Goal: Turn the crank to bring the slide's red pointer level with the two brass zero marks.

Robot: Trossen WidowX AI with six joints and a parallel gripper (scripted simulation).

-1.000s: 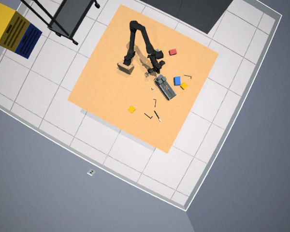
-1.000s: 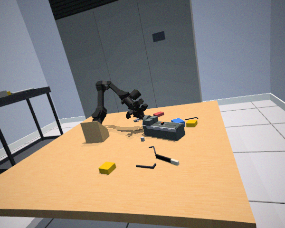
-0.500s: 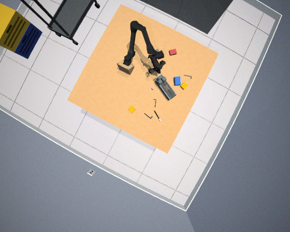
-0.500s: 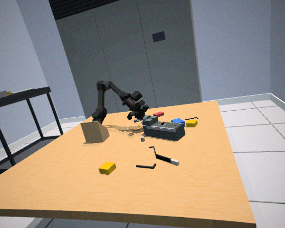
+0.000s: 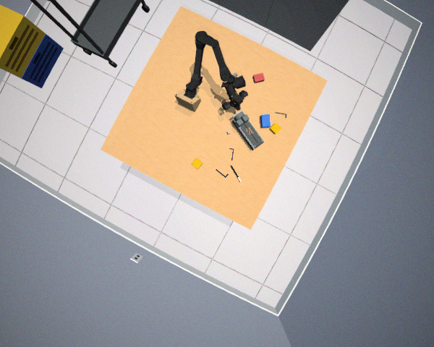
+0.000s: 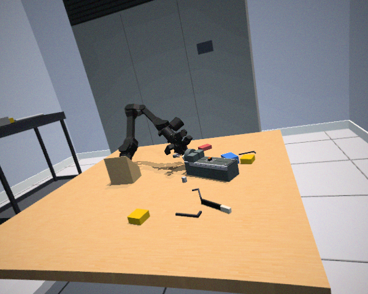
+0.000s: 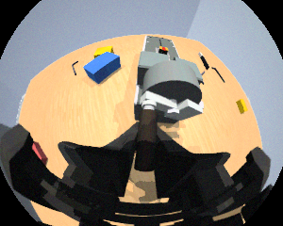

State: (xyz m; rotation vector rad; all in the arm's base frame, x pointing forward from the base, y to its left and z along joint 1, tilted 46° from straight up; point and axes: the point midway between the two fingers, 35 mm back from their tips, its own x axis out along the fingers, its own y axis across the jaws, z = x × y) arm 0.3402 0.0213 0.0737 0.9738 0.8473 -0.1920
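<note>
The grey machine (image 5: 257,142) (image 6: 206,171) (image 7: 172,75) stands on the table, its round drum facing my gripper. The pale crank arm (image 7: 161,102) crosses the drum's front and carries a dark brown handle (image 7: 146,134) at its left end in the wrist view. My gripper (image 5: 237,107) (image 6: 183,153) (image 7: 144,126) is shut on this handle, a finger on either side. The small red pointer (image 5: 249,130) (image 6: 210,158) (image 7: 163,48) shows on top of the slide, with orange-yellow specks beside it. It is too small to tell whether it is level with the brass marks.
A blue block (image 5: 265,121) (image 6: 230,156) (image 7: 101,68) and a yellow block (image 5: 275,128) (image 6: 247,158) lie beside the machine. A red block (image 5: 258,77) (image 6: 205,147) lies behind. Another yellow block (image 5: 197,163) (image 6: 138,216), a small grey piece (image 5: 228,132) (image 6: 184,179) and several thin black tools lie around.
</note>
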